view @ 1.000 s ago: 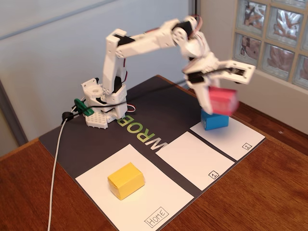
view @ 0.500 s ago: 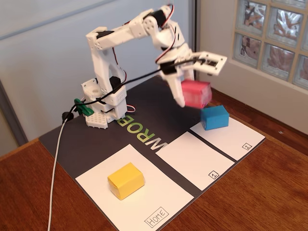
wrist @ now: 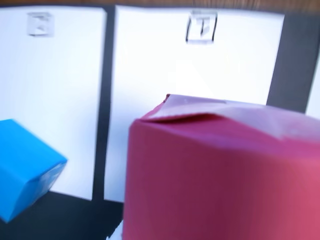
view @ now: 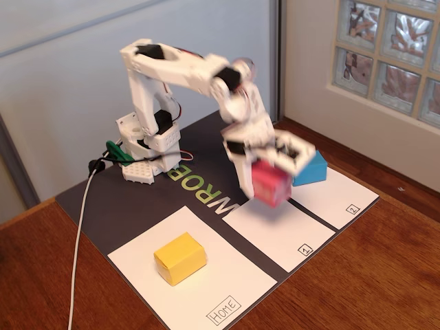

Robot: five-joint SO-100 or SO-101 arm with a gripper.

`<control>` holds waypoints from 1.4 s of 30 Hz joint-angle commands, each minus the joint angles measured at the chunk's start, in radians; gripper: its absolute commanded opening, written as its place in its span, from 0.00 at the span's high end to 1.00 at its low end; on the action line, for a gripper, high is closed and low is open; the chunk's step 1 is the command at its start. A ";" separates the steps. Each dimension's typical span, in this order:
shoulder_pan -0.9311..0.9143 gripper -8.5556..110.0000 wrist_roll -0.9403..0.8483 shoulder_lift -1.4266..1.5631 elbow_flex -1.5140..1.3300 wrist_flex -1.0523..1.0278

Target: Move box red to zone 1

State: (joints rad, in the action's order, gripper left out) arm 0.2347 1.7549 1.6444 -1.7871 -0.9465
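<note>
The red box (view: 270, 184) hangs in the air over the far end of zone 1 (view: 285, 230), held by my gripper (view: 268, 180), which is shut on it. In the wrist view the red box (wrist: 220, 175) fills the lower right, hiding the jaws. Behind it lies zone 1 (wrist: 150, 70), the white panel with the boxed "1" (wrist: 201, 27) at its top edge. The arm is blurred with motion in the fixed view.
A blue block (view: 311, 169) stands on the narrow panel marked "2" (view: 340, 196), just right of the held box; it also shows at the wrist view's lower left (wrist: 25, 167). A yellow block (view: 180, 258) sits on the HOME panel (view: 227, 289). A cable (view: 81, 220) trails left of the base.
The arm has swung left and down with the red box, from above the blue block to low over zone 1's far end. The blue and yellow blocks stayed put.
</note>
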 commanded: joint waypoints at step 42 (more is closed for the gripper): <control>0.041 0.65 0.003 -0.293 0.017 0.199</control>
State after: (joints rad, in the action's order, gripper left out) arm 0.2684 1.7656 1.3453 -1.7856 -0.7593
